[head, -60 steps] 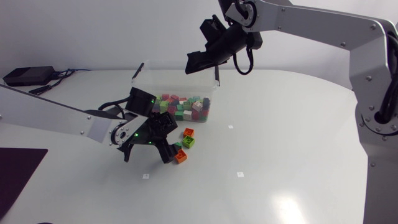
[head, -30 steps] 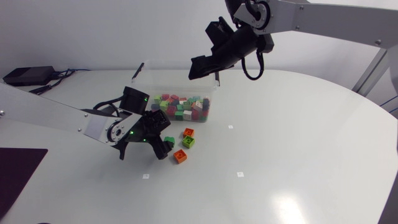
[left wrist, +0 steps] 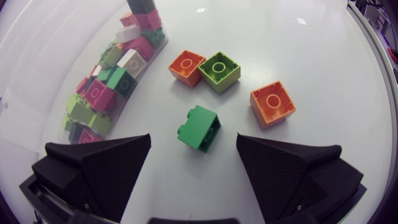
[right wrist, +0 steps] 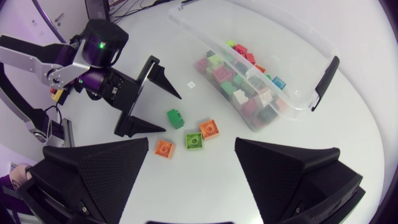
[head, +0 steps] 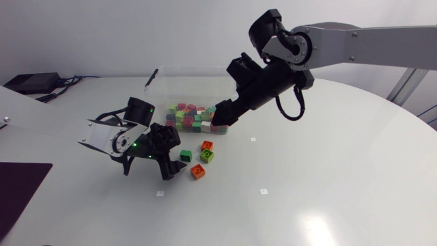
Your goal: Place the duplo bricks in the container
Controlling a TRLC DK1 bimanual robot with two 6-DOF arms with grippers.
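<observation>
Starting at my left: the left gripper (head: 172,158) has sunk a touch and drawn back toward its own side over the last second; before, one finger sat right down beside the nearer orange brick. Its jaws are spread wide now and grip nothing. The dark green brick (left wrist: 199,127) lies tipped on its side on the table between the two fingers, touching neither. That pick isn't made yet, and I judge I'll have to line up and close again.

Moving right, three more loose ones. An orange brick (left wrist: 186,66) and a light green brick (left wrist: 219,71) touch each other just beside the container's near wall. A second orange brick (left wrist: 272,103) sits apart from them, nearer me. None of the three has shifted. So four bricks are left out, and the rest are heaped along the near wall inside the container (right wrist: 280,37).

Further right, the big change: the right gripper (head: 220,117) was high behind the container a second ago and has swung down over its right end, jaws wide apart, carrying nothing.

Room: both grippers now hang near each other with the loose bricks between them, so the lane from bricks to container looks tight, and the container's wall is the edge to clear. The table (head: 328,178) stretches wide to the right, and that's where I'd back out.
</observation>
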